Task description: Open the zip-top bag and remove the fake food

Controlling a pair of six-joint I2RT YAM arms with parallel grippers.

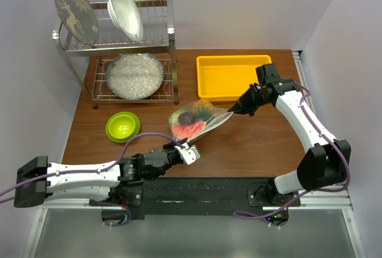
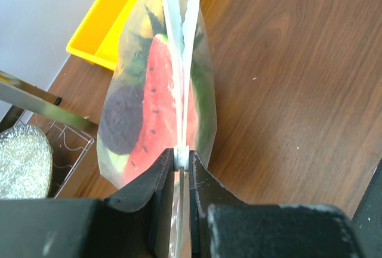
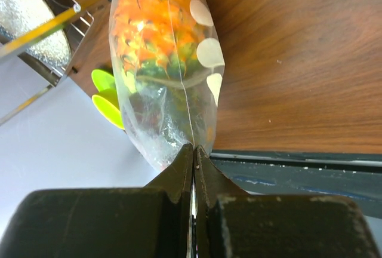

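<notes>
Bag (image 1: 196,119), food (image 2: 156,103) inside: left fingers (image 2: 146,183) pinching zip strip (image 2: 178,61), right fingers (image 3: 174,177) pressed on opposite edge; risk: slick film slips either pinch, bag drops unopened.

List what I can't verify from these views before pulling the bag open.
Top external: fake food inside the zip-top bag too small to count.
Left wrist: zip strip runs off the top edge; sealed or parted, unclear. Watermelon slice hides pieces behind it.
Right wrist: below the pineapple, crinkled plastic blurs the contents; right end effector covers the gripped edge.
</notes>
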